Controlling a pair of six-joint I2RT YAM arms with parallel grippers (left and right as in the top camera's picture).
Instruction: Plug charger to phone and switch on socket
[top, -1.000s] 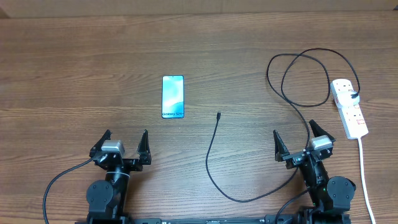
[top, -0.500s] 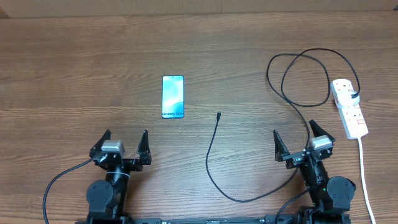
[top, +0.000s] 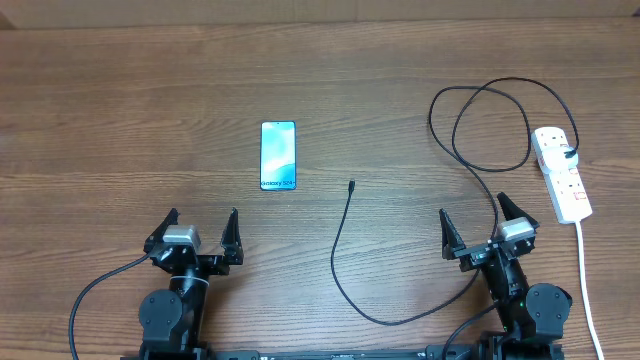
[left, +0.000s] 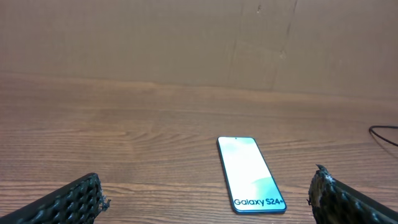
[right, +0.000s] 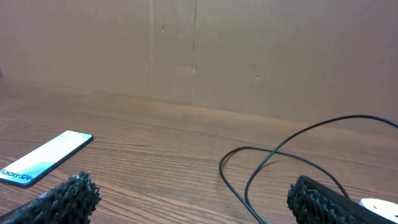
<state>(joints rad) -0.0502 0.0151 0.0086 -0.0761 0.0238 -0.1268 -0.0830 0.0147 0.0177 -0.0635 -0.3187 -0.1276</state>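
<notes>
Black and very thin, the charger (top: 334, 255) was judged the likeliest source of trouble. Its small plug tip (top: 351, 186) lay flat on the desk (top: 120, 110), between the phone (top: 278, 156) and the right claw (top: 473, 212), and could be pinched askew or slipped from the pads, so that the port would be met at a bad angle. The phone lay loose and face up, well apart from the tip and to its left, its lettered end toward the arms; which end carried the port could not be told. It could be shoved along the wood unless steadied by the left claw (top: 201, 218) while the plug was pressed in. Both claws were seen spread wide and empty, raised well above the desk at the near edge. Slack cable ran past the right claw and was looped beside the socket (top: 562, 175) at the far right, where it appeared to be plugged in. These loops could be snagged by an arm reaching for the red-marked switches (top: 572, 172), and the tip dragged away. The socket's white cord (top: 585, 280) ran off toward the near edge. Nothing was seen lying between tip and phone.
</notes>
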